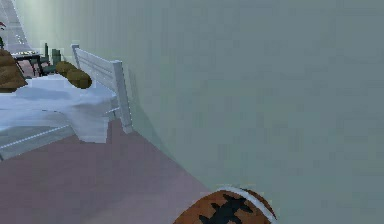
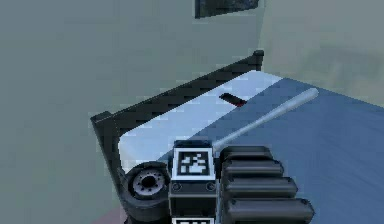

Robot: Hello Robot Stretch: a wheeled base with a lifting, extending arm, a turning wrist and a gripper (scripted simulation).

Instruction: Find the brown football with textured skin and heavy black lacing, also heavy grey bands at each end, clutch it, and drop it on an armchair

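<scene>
- At forward view's bottom edge, right of middle: football (image 1: 228, 208) carried on robot, partly cut by the edge.
- Lacing faces up; long axis looks to run roughly across the picture.
- Claw (image 2: 148, 186) low in arm side view, bed (image 2: 200, 125) behind it; can't tell if it holds anything.
- Judgement: football is carried along with base, arm reaches sideways. No need for base to turn to bring football abeam.

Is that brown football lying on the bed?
No, the football shows at the forward view's bottom edge, well apart from the bed at its upper left.
</scene>
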